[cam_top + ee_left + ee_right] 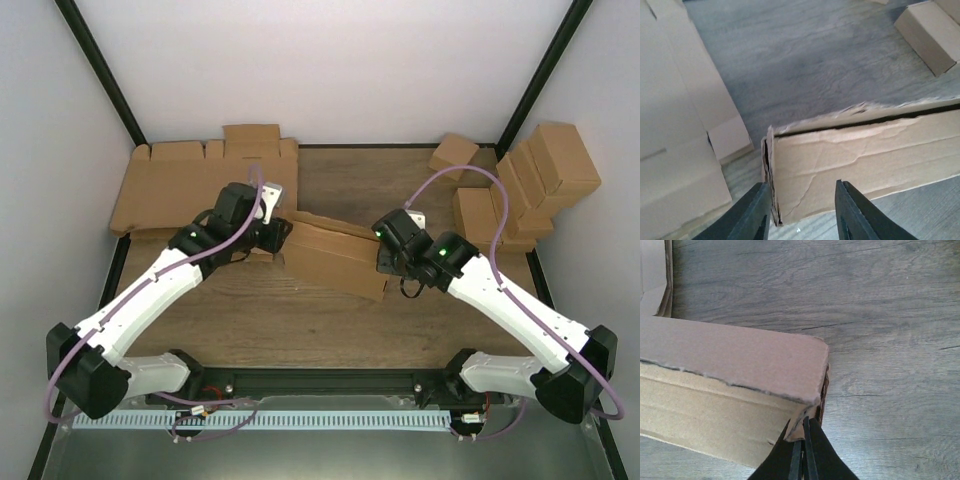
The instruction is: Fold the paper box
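- The left fingers (280,238) stand partly open with nothing clamped. In the left wrist view the two black tips straddle the end corner of the plain brown cardboard paper box (335,255), one just outside the short end wall and the other in front of the long side wall.
- The right fingers (802,455) are pressed flat together, their tips touching the low corner at the box's opposite end. Whether a sliver of flap is nipped between them I cannot tell.
- The paper box lies mid-tabletop with its lid down over the tray. A thin dark slit shows along the seam, so I judge it folded up but not fully tucked.
- From above, its long axis runs from about 10 o'clock to 4 o'clock. The left fingers sit at the 10 o'clock end and the right fingers at the 4 o'clock end, so neither arm is nearer than the other.
- The coming move likely turns on this: each end wall lies straight ahead of its own arm, so seating the ends would mean pushing inward along that axis.
- The grey wood-grain tabletop (330,320) also carries a pile of flat brown cardboard blanks (190,185) at 10 o'clock of the box, near the left fingers. A cluster of small finished brown boxes (540,180) sits at 2 o'clock, well apart.
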You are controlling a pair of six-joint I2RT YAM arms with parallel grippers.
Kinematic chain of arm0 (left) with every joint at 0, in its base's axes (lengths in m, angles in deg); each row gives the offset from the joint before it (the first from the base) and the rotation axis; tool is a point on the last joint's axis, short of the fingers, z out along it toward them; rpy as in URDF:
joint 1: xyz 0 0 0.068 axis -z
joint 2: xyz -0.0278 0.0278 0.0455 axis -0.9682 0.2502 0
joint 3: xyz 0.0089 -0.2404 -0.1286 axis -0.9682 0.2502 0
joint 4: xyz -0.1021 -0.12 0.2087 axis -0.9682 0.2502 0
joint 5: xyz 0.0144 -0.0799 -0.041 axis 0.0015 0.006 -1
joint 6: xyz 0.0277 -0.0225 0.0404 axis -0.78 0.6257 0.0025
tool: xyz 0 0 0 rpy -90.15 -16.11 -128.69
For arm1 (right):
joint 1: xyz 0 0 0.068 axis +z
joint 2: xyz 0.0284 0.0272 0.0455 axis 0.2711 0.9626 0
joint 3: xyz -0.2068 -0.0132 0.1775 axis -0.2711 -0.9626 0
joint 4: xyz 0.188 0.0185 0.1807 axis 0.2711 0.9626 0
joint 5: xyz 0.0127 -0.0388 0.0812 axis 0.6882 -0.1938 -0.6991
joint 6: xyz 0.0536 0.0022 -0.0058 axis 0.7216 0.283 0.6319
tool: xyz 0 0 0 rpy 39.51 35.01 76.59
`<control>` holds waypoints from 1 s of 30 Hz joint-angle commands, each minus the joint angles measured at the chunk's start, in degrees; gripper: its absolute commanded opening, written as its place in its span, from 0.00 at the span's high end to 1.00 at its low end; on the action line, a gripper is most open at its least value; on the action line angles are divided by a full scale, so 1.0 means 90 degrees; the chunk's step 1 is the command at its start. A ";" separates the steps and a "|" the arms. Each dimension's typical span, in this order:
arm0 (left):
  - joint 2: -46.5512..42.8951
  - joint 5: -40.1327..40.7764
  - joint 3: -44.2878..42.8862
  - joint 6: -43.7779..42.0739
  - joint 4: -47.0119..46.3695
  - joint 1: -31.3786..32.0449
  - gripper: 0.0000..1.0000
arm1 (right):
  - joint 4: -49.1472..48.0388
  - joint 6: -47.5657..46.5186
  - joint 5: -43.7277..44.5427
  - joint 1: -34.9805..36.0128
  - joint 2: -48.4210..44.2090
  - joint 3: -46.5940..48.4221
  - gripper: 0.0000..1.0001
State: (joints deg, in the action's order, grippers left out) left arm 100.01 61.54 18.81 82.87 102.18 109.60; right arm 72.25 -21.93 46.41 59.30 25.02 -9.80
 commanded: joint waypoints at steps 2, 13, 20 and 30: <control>-0.0152 0.0181 -0.0336 0.0054 -0.0113 0.0018 0.59 | 0.0855 -0.0020 -0.0443 0.0002 0.0300 -0.0232 0.99; 0.0436 0.0460 -0.0609 0.0042 0.0086 -0.0007 0.67 | 0.0806 -0.0096 -0.0482 0.0002 0.0255 -0.0245 0.99; 0.0740 0.0629 -0.0704 0.0023 0.0233 -0.0008 0.96 | 0.0806 -0.0093 -0.0513 -0.0002 0.0249 -0.0246 0.99; 0.0357 0.0318 0.0196 0.0012 -0.0165 0.0021 0.96 | 0.0737 -0.0116 -0.0569 0.0002 0.0186 -0.0566 0.99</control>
State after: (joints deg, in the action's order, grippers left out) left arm 105.28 66.46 15.99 83.41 101.33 109.55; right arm 72.04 -23.36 46.54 59.30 24.84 -10.00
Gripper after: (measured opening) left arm 0.040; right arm 0.012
